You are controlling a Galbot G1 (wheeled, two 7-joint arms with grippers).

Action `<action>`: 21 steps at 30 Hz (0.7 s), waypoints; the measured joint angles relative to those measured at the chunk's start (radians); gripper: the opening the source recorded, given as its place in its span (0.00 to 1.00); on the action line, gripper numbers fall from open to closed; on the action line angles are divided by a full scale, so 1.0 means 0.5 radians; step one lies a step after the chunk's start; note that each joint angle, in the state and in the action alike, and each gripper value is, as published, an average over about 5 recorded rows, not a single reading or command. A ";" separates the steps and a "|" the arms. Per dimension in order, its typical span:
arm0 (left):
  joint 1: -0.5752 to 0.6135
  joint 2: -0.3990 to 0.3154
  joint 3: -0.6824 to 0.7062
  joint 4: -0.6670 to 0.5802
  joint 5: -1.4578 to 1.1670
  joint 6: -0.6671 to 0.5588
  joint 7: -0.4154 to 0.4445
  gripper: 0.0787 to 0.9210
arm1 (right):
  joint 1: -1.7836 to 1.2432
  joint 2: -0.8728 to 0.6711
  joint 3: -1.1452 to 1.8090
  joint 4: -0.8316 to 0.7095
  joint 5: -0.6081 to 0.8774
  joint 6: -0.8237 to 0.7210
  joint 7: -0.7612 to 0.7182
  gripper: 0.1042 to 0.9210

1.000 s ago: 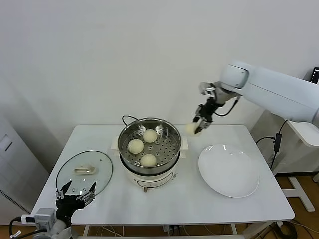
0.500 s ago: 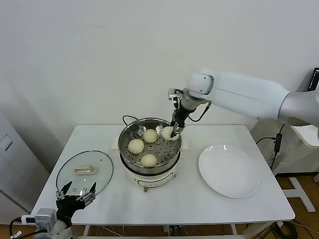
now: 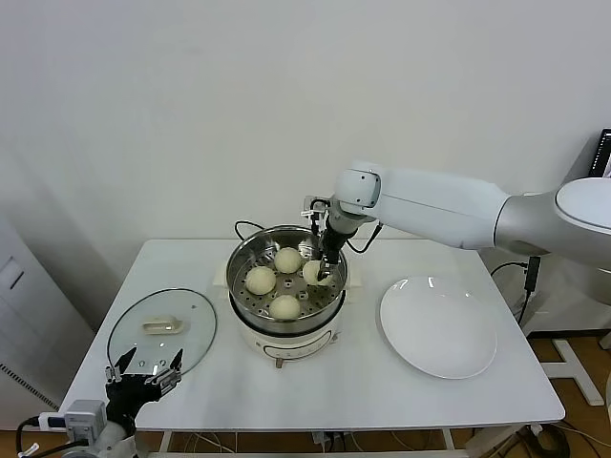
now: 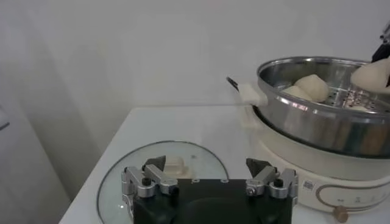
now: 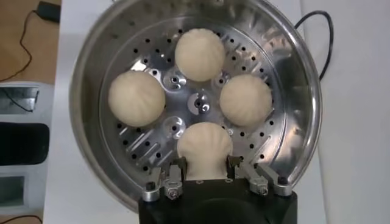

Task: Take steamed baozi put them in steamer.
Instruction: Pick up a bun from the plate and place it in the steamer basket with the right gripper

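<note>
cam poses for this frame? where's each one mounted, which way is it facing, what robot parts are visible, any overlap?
Head: high, facing forward and down at the white table; both arms show.
Left wrist: low at the table's near left edge, looking across the round glass lid; open left gripper shows.
Right wrist: straight down into the shiny steel steamer; right gripper holds the fourth cream-white baozi.
Shared: the steamer is in all three.

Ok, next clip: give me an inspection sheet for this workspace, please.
Surface: white table.
Job's things: steamer holds three baozi; the fourth baozi is gripped above its floor.
Clutter: bare white plate; glass lid flat on the table.
Grippers: right tool shut on the fourth baozi inside the steamer; left tool open, parked near the lid.
Cables: black cord behind the steamer.
Surroundings: plain white wall.
</note>
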 measured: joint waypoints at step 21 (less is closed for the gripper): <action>0.030 -0.013 -0.014 0.000 0.000 -0.015 0.000 0.88 | -0.045 -0.065 0.142 0.012 0.014 -0.003 0.016 0.87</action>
